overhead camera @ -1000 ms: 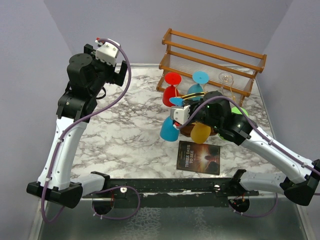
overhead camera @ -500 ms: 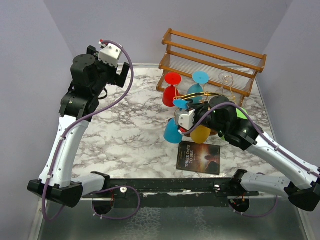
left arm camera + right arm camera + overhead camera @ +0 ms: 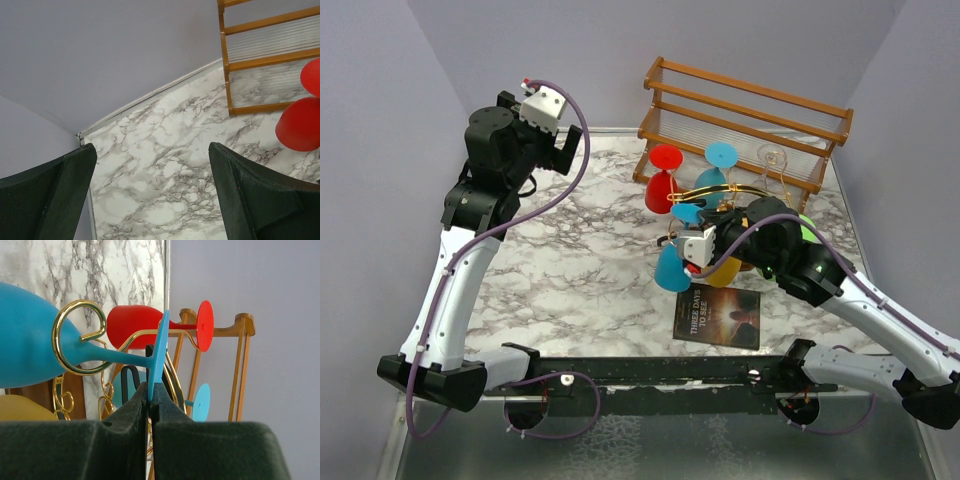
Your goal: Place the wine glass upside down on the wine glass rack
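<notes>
Reckon the glass (image 3: 672,272) handles light, stiff, a bit slick, so best pinched at the thin foot. Clamped right there by the right pincer (image 3: 151,390), mid-frame, stem threaded through a gold rack (image 3: 74,387) loop. Nothing doing with the left pincer (image 3: 152,175): spread wide, empty, upper left.

1. The sky-blue opaque wine glass (image 3: 30,350) is one flat colour from bowl to foot.
2. The curly wire wine glass rack (image 3: 67,337) shines gold, with a black curved bar and a dark brown wooden base.
3. The red opaque wine glass (image 3: 662,187) and the yellow opaque wine glass (image 3: 723,268) are equally plain.
4. The marble-patterned table top (image 3: 580,260) is white with grey veins.
5. The slatted wooden shelf rack (image 3: 750,105) is orange-brown.
6. The thin rectangular book (image 3: 718,315) has a near-black cover with pale lettering.
</notes>
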`<state>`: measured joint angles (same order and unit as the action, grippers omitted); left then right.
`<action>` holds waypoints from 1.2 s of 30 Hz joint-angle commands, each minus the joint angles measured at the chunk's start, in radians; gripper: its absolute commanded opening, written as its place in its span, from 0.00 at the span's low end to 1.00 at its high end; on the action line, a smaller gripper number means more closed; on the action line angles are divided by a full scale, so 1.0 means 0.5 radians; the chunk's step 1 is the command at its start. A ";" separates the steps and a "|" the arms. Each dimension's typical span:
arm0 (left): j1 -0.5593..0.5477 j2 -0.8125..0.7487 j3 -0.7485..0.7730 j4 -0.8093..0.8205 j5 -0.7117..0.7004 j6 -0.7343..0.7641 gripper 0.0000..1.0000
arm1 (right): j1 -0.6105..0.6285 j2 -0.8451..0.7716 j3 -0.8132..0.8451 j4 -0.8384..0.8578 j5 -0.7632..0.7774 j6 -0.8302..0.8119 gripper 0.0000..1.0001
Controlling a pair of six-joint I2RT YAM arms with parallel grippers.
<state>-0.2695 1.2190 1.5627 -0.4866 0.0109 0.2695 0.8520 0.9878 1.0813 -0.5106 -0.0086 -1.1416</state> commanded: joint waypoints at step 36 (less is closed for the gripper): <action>0.016 0.032 -0.005 0.043 0.100 0.061 0.98 | 0.017 0.050 0.155 -0.157 -0.474 0.088 0.07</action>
<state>-0.2676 1.2476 1.5627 -0.4839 0.0345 0.2916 0.8520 1.0012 1.1221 -0.6060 -0.2028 -1.1297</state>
